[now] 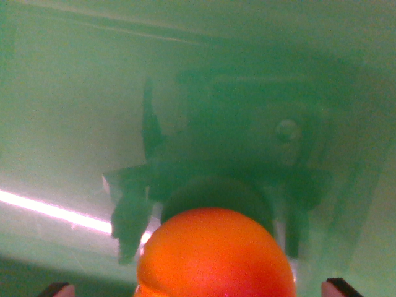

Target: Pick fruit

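Filling the bottom middle of the wrist view, an orange fruit [215,257] sat between the two dark fingertips [339,286] of the end effector [197,289], whose tips just showed at the lower corners. The fingers stood spread well to either side of the fruit, apart from it, so the end effector was open. Beyond lay a glossy green surface [68,105] carrying a dark blurred reflection and a bright light streak [52,211].
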Available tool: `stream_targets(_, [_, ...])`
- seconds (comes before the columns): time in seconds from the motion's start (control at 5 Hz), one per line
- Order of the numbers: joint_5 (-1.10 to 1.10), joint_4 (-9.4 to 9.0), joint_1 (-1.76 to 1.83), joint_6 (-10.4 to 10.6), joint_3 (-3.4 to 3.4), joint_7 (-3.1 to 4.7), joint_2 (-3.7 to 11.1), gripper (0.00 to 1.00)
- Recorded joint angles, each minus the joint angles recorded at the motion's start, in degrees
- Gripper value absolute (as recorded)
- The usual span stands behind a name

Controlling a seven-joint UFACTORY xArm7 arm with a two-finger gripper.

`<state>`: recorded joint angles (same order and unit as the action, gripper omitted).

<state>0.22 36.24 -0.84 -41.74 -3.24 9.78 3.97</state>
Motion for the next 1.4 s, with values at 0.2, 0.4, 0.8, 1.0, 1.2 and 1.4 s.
stream_targets(0.2, [0.0,-0.16,0.0,0.15,0.0,0.03,0.0,0.0])
stream_targets(0.4, [0.0,-0.16,0.0,0.15,0.0,0.03,0.0,0.0])
stream_targets(0.8, [0.0,-0.16,0.0,0.15,0.0,0.03,0.0,0.0])
stream_targets(1.0, [0.0,-0.16,0.0,0.15,0.0,0.03,0.0,0.0])
stream_targets(1.2, [0.0,-0.16,0.0,0.15,0.0,0.03,0.0,1.0])
stream_targets(1.4, [0.0,-0.16,0.0,0.15,0.0,0.03,0.0,1.0])
